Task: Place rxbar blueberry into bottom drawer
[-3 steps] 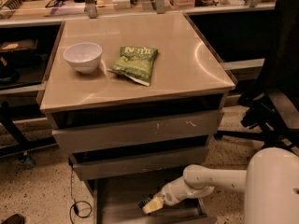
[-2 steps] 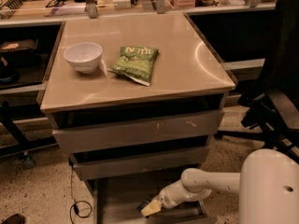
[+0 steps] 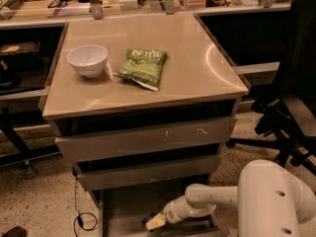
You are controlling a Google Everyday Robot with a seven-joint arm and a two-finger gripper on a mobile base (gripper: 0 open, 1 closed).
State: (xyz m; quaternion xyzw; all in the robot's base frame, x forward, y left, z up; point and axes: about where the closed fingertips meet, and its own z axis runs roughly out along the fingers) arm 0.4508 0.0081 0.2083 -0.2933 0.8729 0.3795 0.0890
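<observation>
The bottom drawer [image 3: 126,206] is pulled out below the two scuffed upper drawers, and its flat grey floor shows. My gripper [image 3: 154,222] reaches into it from the right on the white arm [image 3: 207,201], low over the drawer floor near the front. A small dark shape sits at the gripper's tip, but I cannot tell whether it is the rxbar blueberry. No navy bar shows anywhere else.
A green chip bag [image 3: 143,67] and a white bowl [image 3: 88,59] lie on the cabinet top [image 3: 197,48]. The middle drawer [image 3: 148,172] juts out slightly above the gripper. A black office chair [image 3: 291,107] stands at the right. A cable [image 3: 84,218] lies on the floor at the left.
My gripper has shifted slightly left and lower inside the bottom drawer. Nothing on the cabinet top has moved.
</observation>
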